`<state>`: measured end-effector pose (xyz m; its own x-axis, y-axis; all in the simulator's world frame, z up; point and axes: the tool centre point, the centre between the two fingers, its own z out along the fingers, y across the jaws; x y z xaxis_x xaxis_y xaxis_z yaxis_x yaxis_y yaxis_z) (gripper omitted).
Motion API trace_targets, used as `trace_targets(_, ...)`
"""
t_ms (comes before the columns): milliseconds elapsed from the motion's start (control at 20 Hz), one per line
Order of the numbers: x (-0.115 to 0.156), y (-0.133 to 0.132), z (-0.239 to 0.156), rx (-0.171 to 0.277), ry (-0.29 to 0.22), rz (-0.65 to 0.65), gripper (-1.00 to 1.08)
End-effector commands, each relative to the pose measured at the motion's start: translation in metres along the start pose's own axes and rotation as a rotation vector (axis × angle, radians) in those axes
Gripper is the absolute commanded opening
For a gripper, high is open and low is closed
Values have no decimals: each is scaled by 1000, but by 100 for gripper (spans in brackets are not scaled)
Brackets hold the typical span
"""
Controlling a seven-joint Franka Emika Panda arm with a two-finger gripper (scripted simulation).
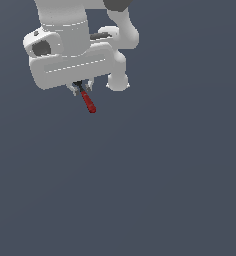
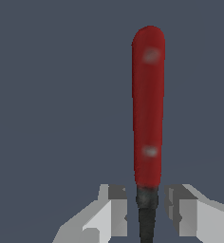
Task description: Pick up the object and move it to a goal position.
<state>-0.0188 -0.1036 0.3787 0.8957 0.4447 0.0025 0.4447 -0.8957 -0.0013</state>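
1. We see the object [image 1: 88, 102], a slender tool with a glossy red rounded handle and a short black tip, hanging from the claw [image 1: 80, 89] in the upper part of the exterior view, toward that view's left.
2. In the exterior view the red handle slants down and toward the view's right, its rounded end lowest, with the black tip tucked up between the fingers.
3. In the wrist view the object [image 2: 148, 109] runs straight up the picture, and two pale highlights sit on the red handle.
4. We find the claw [image 2: 147, 211] clenched on the object at the black tip, where the handle ends; a grey finger [image 2: 115, 211] stands on each side of the shaft, with a thin strip of background showing between each pad and the shaft.
5. The handle itself juts free beyond the fingers, touching nothing that we can see.
6. Above the claw, the white hand and wrist of the arm [image 1: 70, 55] fill the upper left of the exterior view.
7. Behind everything lies a plain dark blue-grey ground [image 1: 165, 190]; we cannot tell how far the object is from it.
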Motion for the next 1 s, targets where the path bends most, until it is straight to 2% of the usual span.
trace_targets(0, 0, 10, -19, 0, -1, 0, -100)
trace_targets(500, 0, 43, -75, -1, -2, 1, -100)
trace_targets(950, 2, 57, -100, -1, -2, 2, -100)
